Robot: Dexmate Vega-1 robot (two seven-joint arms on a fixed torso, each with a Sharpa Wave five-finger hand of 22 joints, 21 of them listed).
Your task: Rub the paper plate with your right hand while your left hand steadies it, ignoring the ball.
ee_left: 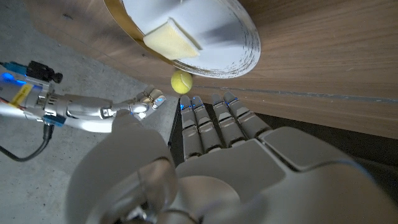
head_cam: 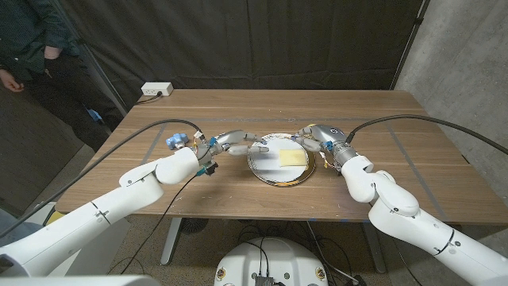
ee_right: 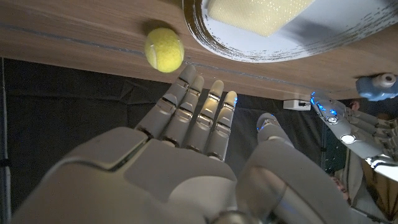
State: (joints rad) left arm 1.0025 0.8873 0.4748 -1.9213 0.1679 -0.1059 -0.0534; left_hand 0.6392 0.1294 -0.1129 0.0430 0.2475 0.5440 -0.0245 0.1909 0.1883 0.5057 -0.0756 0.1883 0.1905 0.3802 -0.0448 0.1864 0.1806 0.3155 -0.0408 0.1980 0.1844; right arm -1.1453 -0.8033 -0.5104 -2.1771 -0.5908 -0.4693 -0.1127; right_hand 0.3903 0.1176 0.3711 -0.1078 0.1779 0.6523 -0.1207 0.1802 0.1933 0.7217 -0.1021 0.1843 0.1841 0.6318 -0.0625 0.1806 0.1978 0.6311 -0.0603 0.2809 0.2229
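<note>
Dark curtains back a wooden bench (head_cam: 413,171); at its middle lies the paper plate (head_cam: 270,161), a yellow sponge (head_cam: 292,157) on it. Just beside its left rim the left hand (head_cam: 232,141) reaches in, fingers extended, holding nothing; at the right rim the right hand (head_cam: 312,137) hovers likewise empty, a tennis ball (ee_right: 164,50) near its fingertips. Steadying looks barely begun; I judge rubbing not yet started.

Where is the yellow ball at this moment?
In the right wrist view, the yellow ball lies on the wooden table just beside the rim of the paper plate, close ahead of the right hand.
</note>
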